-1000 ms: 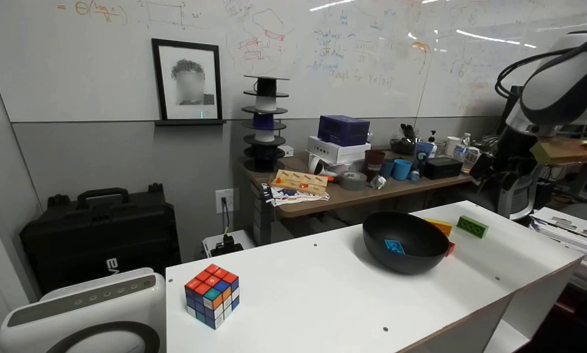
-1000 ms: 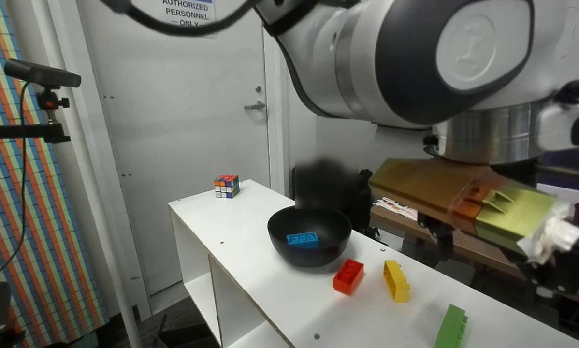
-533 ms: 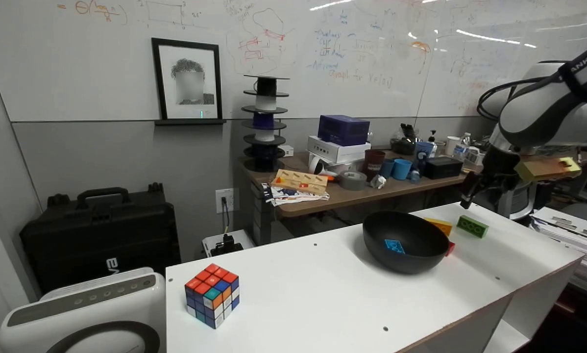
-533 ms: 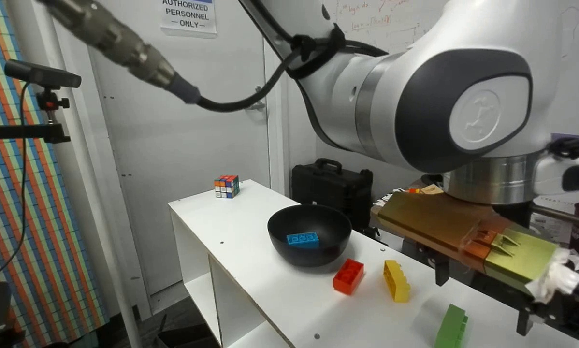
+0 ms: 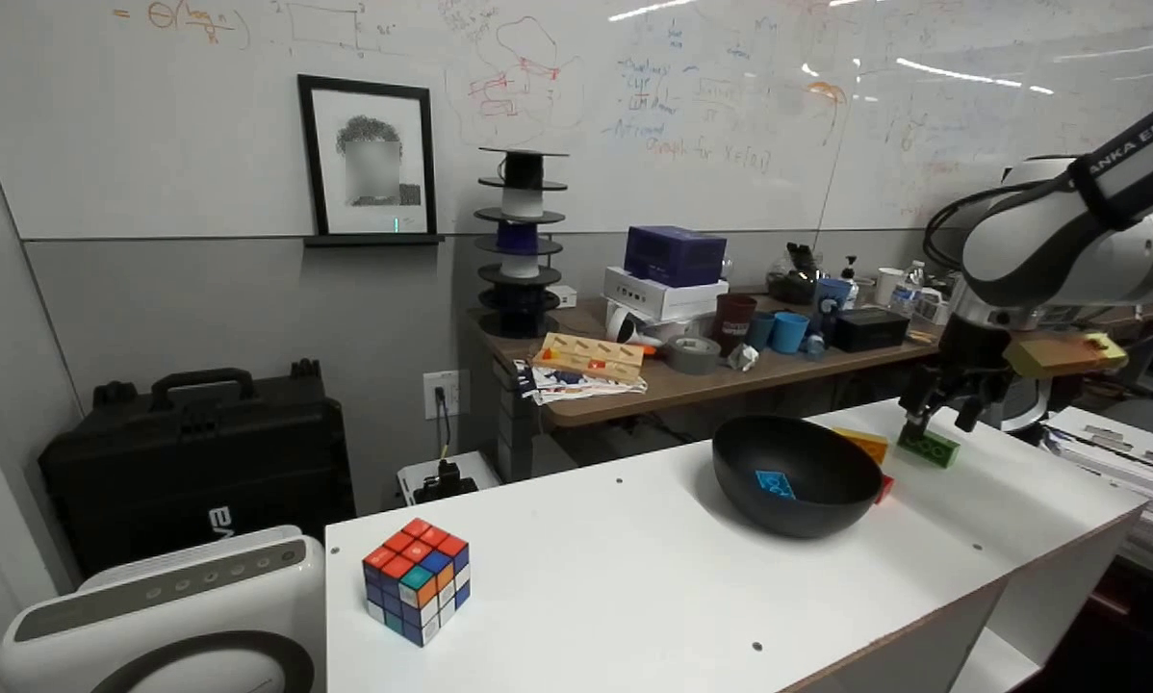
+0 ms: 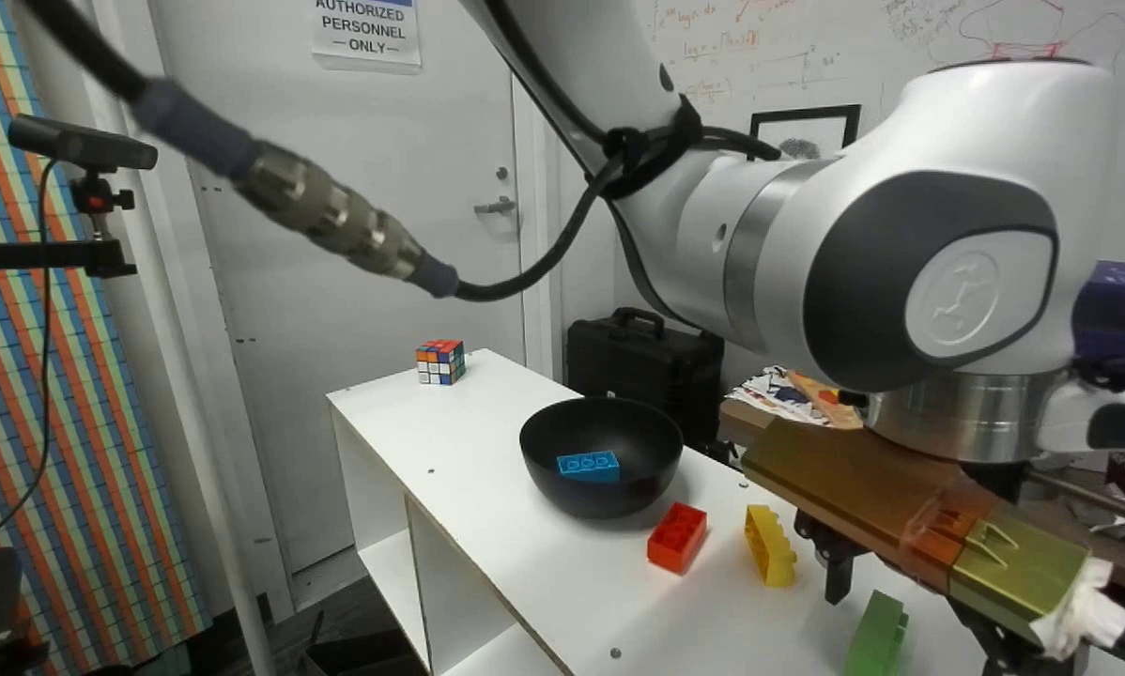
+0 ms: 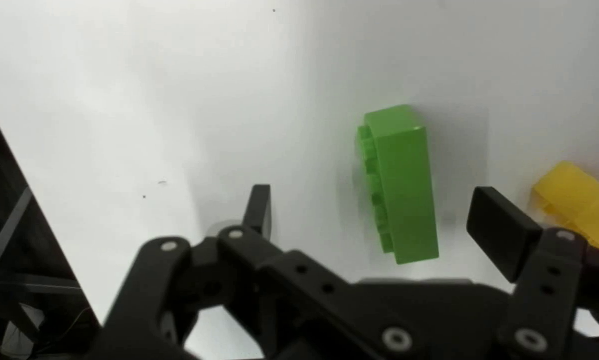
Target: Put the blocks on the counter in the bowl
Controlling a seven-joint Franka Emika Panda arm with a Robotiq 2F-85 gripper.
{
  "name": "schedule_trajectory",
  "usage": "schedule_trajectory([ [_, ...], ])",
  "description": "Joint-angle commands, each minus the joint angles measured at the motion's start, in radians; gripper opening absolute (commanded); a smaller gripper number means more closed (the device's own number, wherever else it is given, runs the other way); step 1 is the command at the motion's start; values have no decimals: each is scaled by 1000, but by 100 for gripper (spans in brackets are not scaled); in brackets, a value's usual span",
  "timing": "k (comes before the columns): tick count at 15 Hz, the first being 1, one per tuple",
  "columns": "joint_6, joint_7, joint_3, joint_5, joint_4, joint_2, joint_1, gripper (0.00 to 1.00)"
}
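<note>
The hand (image 7: pixel 374 215) was poised over the white table (image 5: pixel 586 577) with its fingers (image 7: pixel 502 232) spread wide apart. In the wrist view the green block (image 7: pixel 407 192) lay between them, white surface showing on either side of it, somewhat closer to the finger on the yellow block's (image 7: pixel 582 205) side. It rested on its side on the table, studs turned toward the opposite finger. In an exterior view a finger overlapped one end of the green block, though I could not tell how high above the table the fingers stood. The yellow block also lay on its side on the table, near the green one and apart from it. The red block (image 6: pixel 677 537) sat on the table between the yellow block and the round black bowl (image 6: pixel 600 502), just beside the bowl; whether those two touched I could not tell. The blue block (image 6: pixel 589 467) was inside the bowl, its studs showing in both exterior views. At the end of the table farther from the hand, well apart from the blocks, stood a multicoloured puzzle cube (image 5: pixel 418 582). Behind the table a wooden desk (image 5: pixel 678 385) carried, among other things, a purple box (image 5: pixel 675 257) stacked on a white box (image 5: pixel 663 298), a roll of grey tape (image 5: pixel 689 362) and a blue cup (image 5: pixel 790 333).
</note>
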Motion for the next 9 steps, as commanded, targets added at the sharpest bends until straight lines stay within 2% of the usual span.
schedule_trajectory([
  [1,-36,-22,12,-7,88,65,-9,75],
  [2,-37,-20,11,-9,91,72,-5,73],
  [3,-49,-20,12,-9,94,74,-3,66],
  [4,-49,-25,14,-10,96,77,-3,56],
  [9,-119,-46,16,-15,21,-11,7,18],
])
